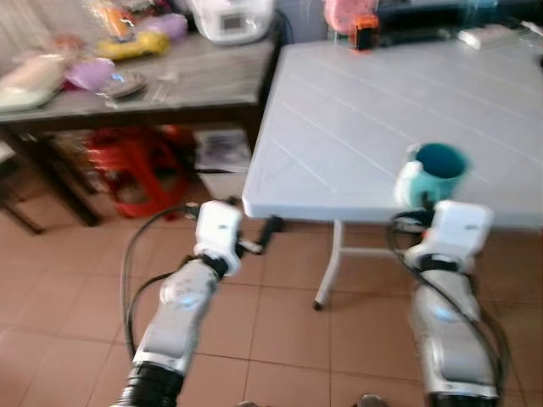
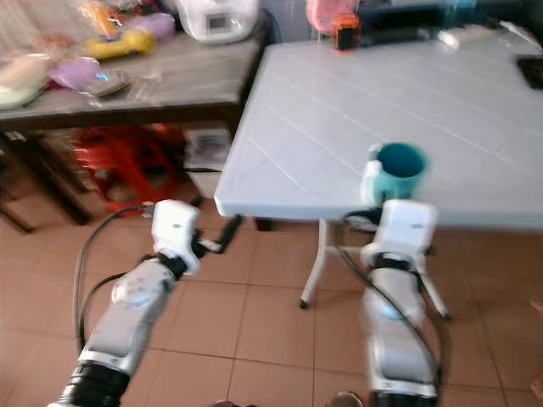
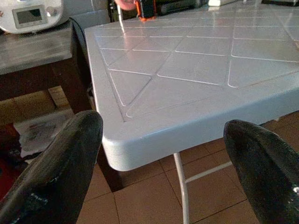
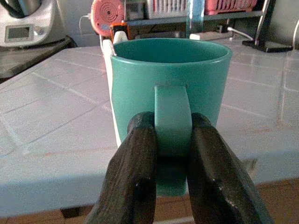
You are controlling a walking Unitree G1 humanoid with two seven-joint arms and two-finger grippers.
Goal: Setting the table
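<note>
A teal mug (image 1: 439,169) hangs at the near edge of the pale plastic table (image 1: 356,110). My right gripper (image 4: 171,142) is shut on the mug's handle (image 4: 171,119), its two black fingers (image 4: 135,168) pinching it from both sides. The mug (image 4: 170,88) stands upright and its base sits about level with the table's front rim. My left gripper (image 3: 163,154) is open, empty, and held just off the table's near left corner (image 3: 117,144). The left arm (image 1: 191,292) reaches forward over the tiled floor.
A dark wooden side table (image 1: 144,85) at the left carries several colourful items and a white appliance (image 1: 231,19). Red stools (image 1: 140,165) stand beneath it. An orange-and-black object (image 1: 365,32) and a white remote (image 1: 484,36) lie at the far edge of the plastic table.
</note>
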